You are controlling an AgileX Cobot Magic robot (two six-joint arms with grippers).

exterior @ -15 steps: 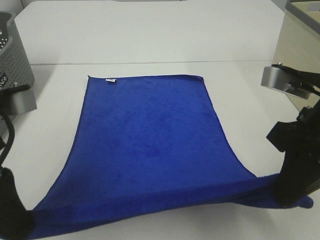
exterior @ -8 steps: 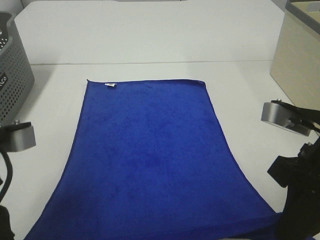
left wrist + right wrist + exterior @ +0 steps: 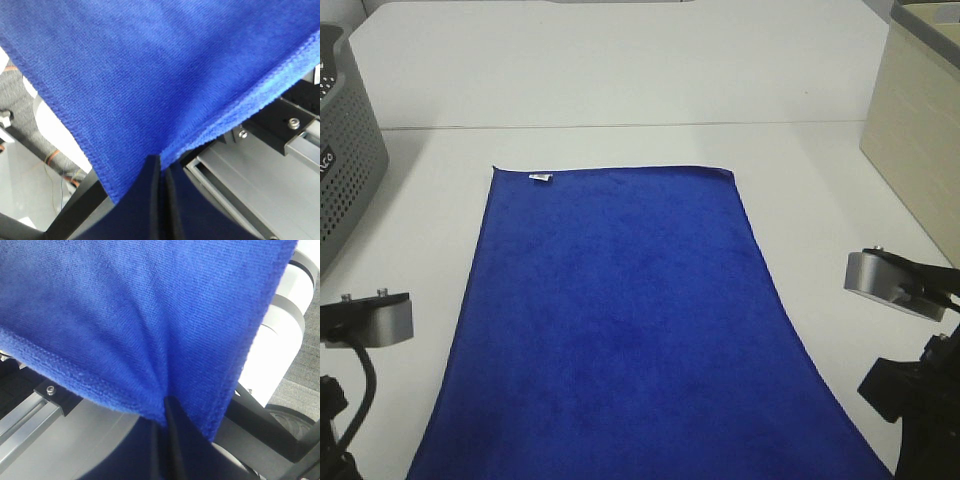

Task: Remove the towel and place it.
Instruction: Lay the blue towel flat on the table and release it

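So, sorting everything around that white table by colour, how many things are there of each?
Blue: 1, the large royal-blue plush towel
Grey: 1, the perforated plastic basket
Beige: 1, the wood-look box
Dark: 2, the left gripper and right gripper, both pinching the towel
Total: 5

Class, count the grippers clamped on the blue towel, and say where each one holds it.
2. The left gripper pinches one stitched corner of the towel; the right gripper pinches another corner. Both grips lie outside the high view.
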